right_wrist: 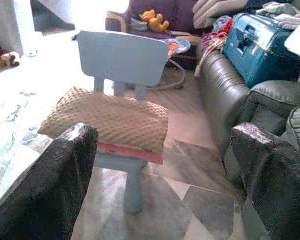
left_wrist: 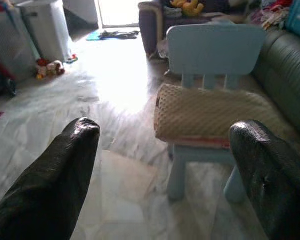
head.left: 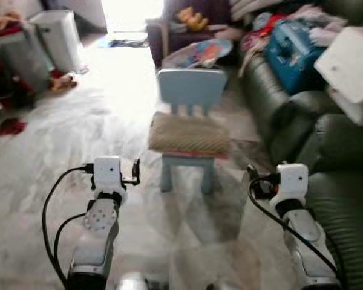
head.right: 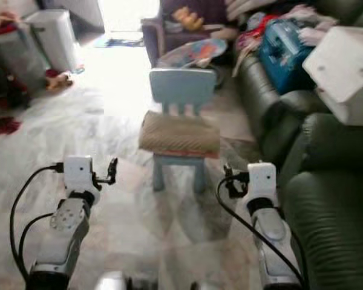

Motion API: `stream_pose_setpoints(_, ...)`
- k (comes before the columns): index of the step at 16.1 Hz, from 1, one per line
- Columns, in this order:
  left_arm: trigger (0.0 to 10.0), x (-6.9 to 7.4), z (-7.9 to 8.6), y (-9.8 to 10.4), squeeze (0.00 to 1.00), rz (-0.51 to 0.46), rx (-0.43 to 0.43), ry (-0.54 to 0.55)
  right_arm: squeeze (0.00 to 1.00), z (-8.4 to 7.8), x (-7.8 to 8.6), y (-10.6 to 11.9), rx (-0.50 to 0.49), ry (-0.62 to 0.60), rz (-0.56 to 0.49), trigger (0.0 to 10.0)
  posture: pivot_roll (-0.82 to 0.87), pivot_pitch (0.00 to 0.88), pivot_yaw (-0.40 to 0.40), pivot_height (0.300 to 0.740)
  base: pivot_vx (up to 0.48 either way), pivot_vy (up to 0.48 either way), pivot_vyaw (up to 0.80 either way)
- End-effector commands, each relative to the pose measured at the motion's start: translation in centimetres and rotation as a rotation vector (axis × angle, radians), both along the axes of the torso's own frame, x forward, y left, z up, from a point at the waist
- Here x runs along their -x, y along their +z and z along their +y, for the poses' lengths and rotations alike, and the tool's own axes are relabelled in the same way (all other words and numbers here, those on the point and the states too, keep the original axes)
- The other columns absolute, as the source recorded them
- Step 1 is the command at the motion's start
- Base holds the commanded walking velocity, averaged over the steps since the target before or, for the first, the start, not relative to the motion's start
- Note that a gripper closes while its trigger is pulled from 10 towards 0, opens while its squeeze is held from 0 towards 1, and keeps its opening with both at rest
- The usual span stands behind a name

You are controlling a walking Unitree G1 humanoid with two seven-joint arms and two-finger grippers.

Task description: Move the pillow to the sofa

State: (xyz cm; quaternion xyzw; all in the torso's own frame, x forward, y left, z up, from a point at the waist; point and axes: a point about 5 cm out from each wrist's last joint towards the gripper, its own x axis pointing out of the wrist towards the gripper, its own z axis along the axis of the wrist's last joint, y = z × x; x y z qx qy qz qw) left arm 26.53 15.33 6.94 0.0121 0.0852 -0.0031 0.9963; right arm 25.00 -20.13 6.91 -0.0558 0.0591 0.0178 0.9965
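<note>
Pillow [head.left: 189,134], tan and bumpy, lies flat on the seat of a small blue chair [head.left: 191,90] in front of us. Beside the chair, on our right, sits the dark green sofa [head.left: 345,205]. Our left gripper [left_wrist: 162,165] is held up over the pale floor [head.left: 42,163] with its fingers spread wide, short of the chair. Our right gripper [right_wrist: 162,170] is spread wide too, near the sofa. Neither one touches the pillow.

The pillow [head.left: 189,134] is lying on the chair [head.left: 190,89] seat, ahead between the 2 arms. The sofa [head.left: 290,112] is standing just right of the chair, a case [head.left: 290,51] sitting on it.
</note>
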Motion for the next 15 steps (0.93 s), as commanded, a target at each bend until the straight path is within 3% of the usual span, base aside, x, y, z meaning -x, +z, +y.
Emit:
stream_pose_setpoints(1, 10.0, -0.45, 0.22, 0.63, 0.0, -0.022, -0.001, -0.004, 0.0, 0.22, -0.18, 0.32, 0.003, 0.005, -0.009, 10.0, -0.01, 0.0, -0.011, 0.74, 0.0, 0.0, 0.0)
stream_pose_setpoints(4, 10.0, -0.31, 0.16, 0.61, 0.0, -0.019, 0.011, -0.016, 0.0, -0.08, -0.39, 0.27, 0.005, -0.018, -0.003, 10.0, 0.0, 0.0, -0.012, 0.74, 0.0, 0.0, 0.0)
stream_pose_setpoints(15, 10.0, 0.18, -0.2, 0.29, 0.0, -0.001, 0.034, -0.025, 0.0, -0.31, -0.29, 0.14, 0.011, -0.04, 0.008, 10.0, -0.01, 0.0, -0.013, 0.74, 0.314, 0.0, 0.0)
